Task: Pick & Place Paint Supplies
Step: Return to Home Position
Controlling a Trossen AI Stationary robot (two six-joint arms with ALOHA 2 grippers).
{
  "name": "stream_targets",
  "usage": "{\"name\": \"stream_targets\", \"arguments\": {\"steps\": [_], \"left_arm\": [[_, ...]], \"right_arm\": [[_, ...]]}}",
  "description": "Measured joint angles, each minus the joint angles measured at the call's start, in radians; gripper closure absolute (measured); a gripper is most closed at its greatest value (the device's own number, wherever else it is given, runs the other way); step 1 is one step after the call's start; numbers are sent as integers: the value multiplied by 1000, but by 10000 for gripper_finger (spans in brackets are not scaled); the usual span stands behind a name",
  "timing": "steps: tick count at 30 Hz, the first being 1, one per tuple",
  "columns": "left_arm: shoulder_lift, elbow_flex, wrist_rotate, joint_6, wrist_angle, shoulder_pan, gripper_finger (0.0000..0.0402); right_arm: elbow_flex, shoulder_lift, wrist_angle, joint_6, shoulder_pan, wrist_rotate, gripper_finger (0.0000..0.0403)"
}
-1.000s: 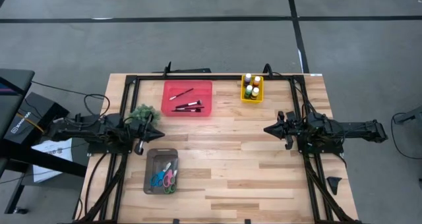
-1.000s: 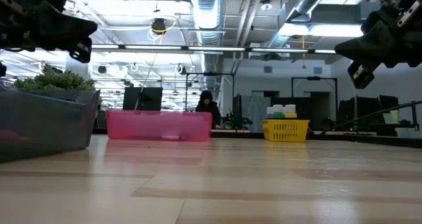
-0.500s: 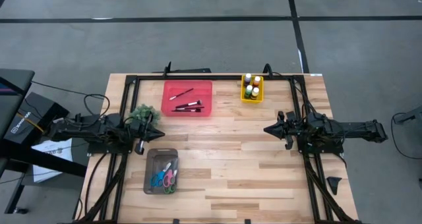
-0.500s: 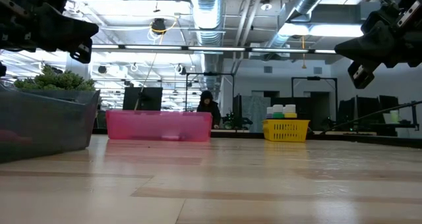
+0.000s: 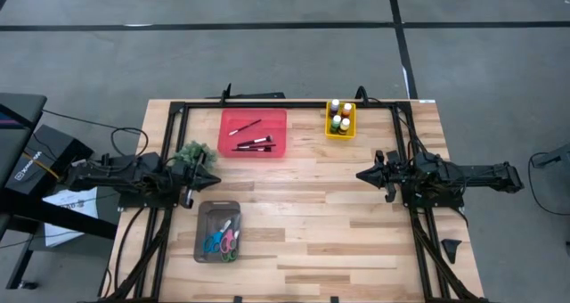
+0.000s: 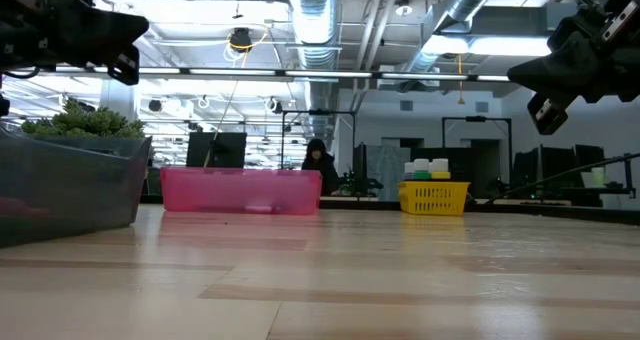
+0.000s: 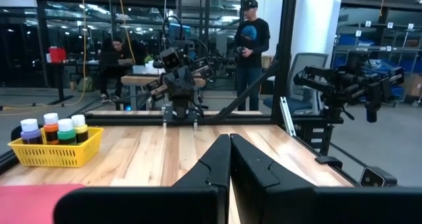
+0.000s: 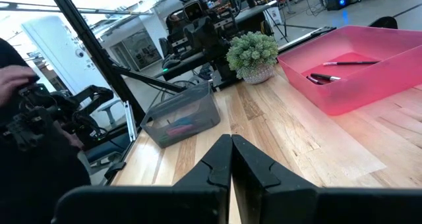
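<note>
Thin dark-handled paintbrushes (image 5: 252, 139) lie in a pink tray (image 5: 230, 125) at the table's far side; in the right wrist view the brushes (image 8: 335, 69) rest on the tray floor. Small paint bottles (image 5: 339, 116) stand upright in a yellow basket (image 5: 340, 134) to the tray's right, and the bottles (image 7: 53, 127) show again in the left wrist view. My left gripper (image 5: 216, 180) hovers shut at the table's left side, pointing right. My right gripper (image 5: 359, 174) hovers shut at the right side, pointing left. Both (image 7: 230, 140) (image 8: 231, 140) hold nothing.
A grey bin (image 5: 218, 230) with scissors sits near the left front. A fuzzy green plant tuft (image 5: 194, 151) stands beside my left gripper. A black frame (image 5: 285, 104) borders the table. People (image 7: 253, 46) are in the room beyond the table.
</note>
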Motion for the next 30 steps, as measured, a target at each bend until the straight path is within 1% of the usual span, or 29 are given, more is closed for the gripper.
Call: {"name": "stream_targets", "arguments": {"steps": [30], "left_arm": [[0,0,-6,0,13,0,401]], "right_arm": [[0,0,0,0,0,0,397]]}}
